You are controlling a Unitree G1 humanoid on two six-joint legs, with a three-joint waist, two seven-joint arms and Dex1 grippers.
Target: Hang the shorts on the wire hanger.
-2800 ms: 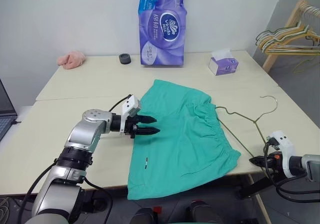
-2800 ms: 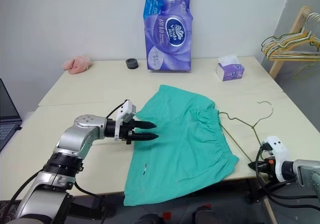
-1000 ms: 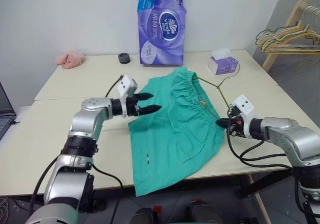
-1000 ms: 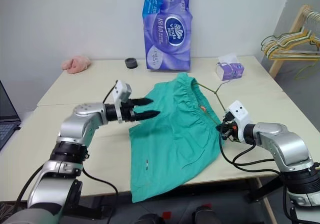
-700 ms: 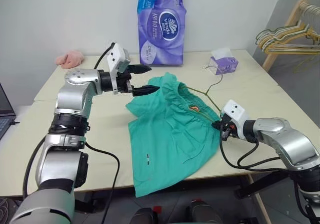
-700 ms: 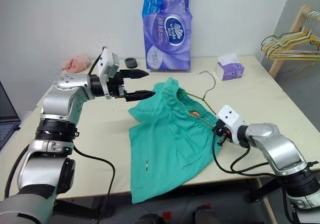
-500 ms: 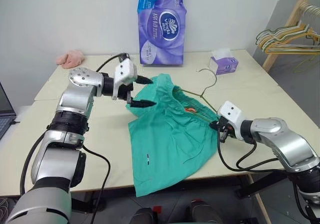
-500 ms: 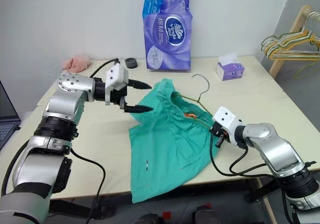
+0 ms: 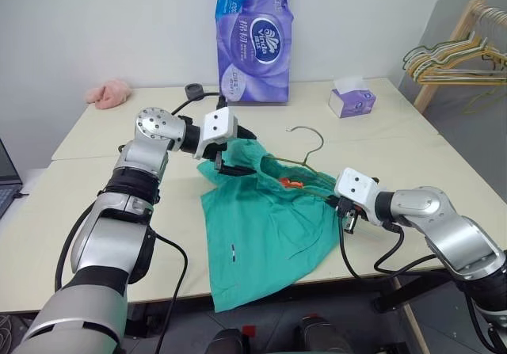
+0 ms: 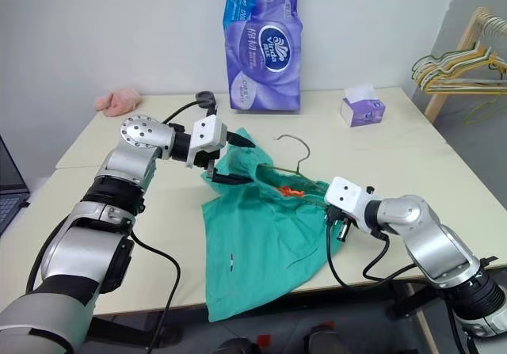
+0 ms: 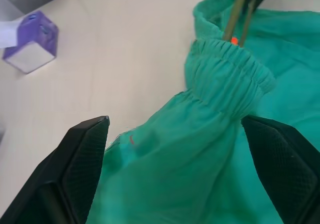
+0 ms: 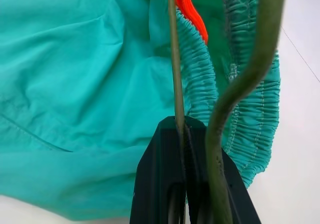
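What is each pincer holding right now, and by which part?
The right pincer is shut on the wire hanger, gripping its thin wire. The left pincer is open at the shorts, holding nothing.

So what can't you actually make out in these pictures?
- How far the wire hanger runs inside the shorts: head views, the cloth covers its lower part.
- What the orange bit at the waistband is: too small in the head views, cut off in the right wrist view.
- The hem of the shorts: it drops past the table edge.
- The print on the purple pack: too small.
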